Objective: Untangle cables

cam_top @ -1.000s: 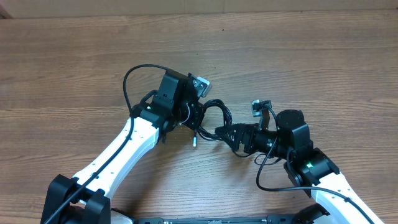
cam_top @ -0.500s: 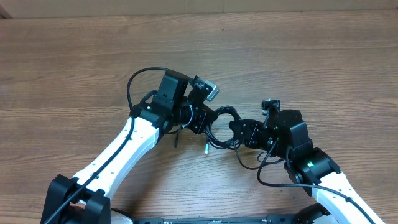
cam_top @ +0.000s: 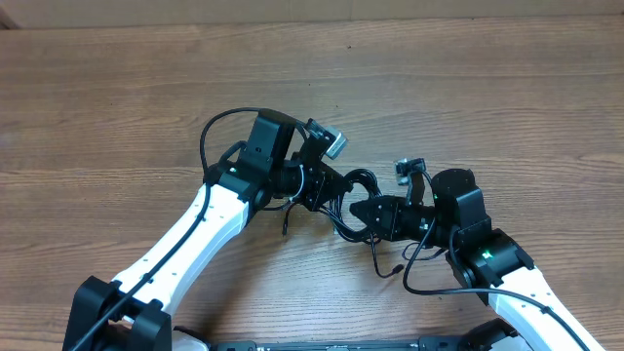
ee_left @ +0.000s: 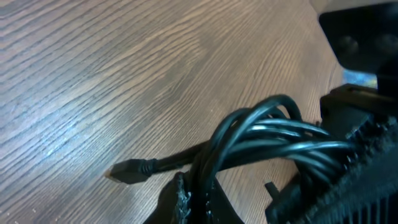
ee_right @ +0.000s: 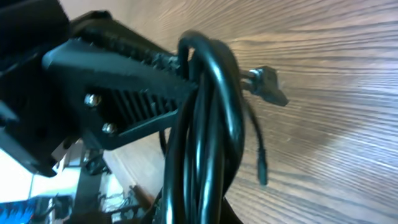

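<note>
From up above, two white arms come in from the bottom of the wooden table (cam_top: 117,88) and meet in the middle. The left claw (cam_top: 320,187) and the right claw (cam_top: 361,212) are almost tip to tip. The cables (cam_top: 353,183) sit between them, a black bunch of loops. Both claws are squeezed narrow on that bunch, one from each side. A loose end (cam_top: 286,224) hangs to the left of the bunch. A thin end (cam_top: 388,265) lies on the wood in front of the right arm.

From the left wrist, the cables (ee_left: 267,140) look like shiny black cords. They curve up from the bottom middle, where the left claw (ee_left: 193,205) pinches them tight. They go over to the right, into the big black right claw (ee_left: 357,143). One cord runs left and ends in a little plug (ee_left: 127,171) low over the wood. I cannot tell if it touches.

From the right wrist, the cables (ee_right: 208,124) stand up in a tall loop in the middle. The bottom of the loop goes down into the right claw's own dark fingers, which are closed on it. The left claw (ee_right: 118,81) is the black ribbed block on the left, pressed against the top of the loop. A plug (ee_right: 268,84) sticks out on the right, and a small tip (ee_right: 262,173) dangles under it.
</note>
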